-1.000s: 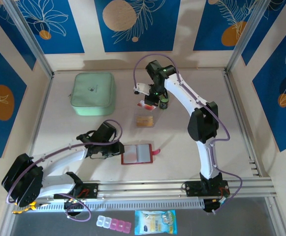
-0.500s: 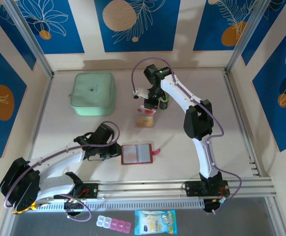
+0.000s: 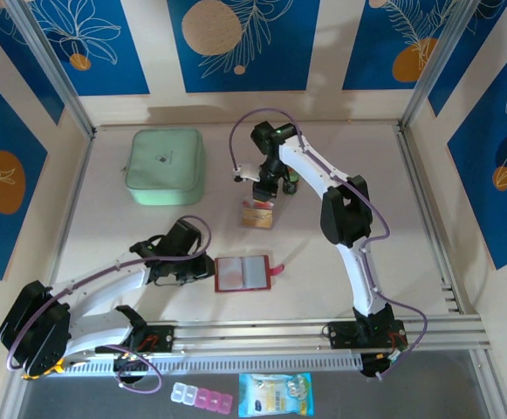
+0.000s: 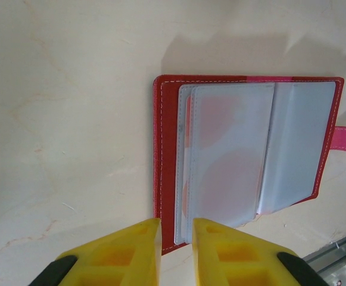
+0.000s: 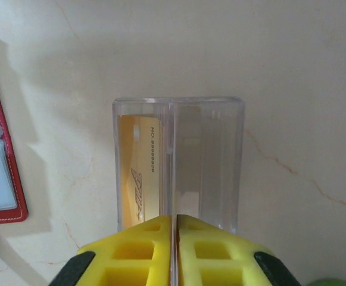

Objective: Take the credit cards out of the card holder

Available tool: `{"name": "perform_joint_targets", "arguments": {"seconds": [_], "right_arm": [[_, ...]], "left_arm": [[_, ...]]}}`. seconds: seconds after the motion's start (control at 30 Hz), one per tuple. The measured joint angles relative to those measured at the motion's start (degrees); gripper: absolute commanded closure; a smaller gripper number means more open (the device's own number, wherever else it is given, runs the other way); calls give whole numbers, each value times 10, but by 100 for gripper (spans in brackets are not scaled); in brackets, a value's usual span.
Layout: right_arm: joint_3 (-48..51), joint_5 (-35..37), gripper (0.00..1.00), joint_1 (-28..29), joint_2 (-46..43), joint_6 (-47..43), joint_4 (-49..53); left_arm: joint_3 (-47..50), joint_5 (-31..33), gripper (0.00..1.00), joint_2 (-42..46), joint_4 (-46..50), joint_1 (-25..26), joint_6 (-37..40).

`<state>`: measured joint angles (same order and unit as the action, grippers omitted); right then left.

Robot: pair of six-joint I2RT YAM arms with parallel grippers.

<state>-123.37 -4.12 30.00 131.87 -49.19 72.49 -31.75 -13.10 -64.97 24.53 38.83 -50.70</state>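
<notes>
Right gripper (image 3: 265,195) over clear tray (image 5: 208,107), fingers nearly together (gripping anything? cannot tell). Card holder (image 3: 240,273) lies open well apart, robot-ward; left gripper (image 4: 177,229) narrowly parted at its edge.

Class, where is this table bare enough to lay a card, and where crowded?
Bare: between right arm and right rail; between mint-green pouch and clear tray. Crowded: the tray at the right fingers, the card holder at the left fingers.
</notes>
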Motion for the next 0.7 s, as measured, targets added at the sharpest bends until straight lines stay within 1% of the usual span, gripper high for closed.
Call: {"name": "perform_joint_targets", "arguments": {"seconds": [0.1, 0.2, 0.53, 0.7], "right_arm": [[0, 3, 79, 0, 3, 3, -5], [0, 7, 79, -1, 1, 12, -19], [62, 57, 85, -11, -61, 52, -115], [99, 74, 86, -2, -76, 90, -155]], "left_arm": [[0, 0, 80, 0, 0, -1, 0], [0, 0, 79, 0, 0, -1, 0], [0, -1, 80, -15, -1, -1, 0], [0, -1, 79, -16, -2, -1, 0]]}}
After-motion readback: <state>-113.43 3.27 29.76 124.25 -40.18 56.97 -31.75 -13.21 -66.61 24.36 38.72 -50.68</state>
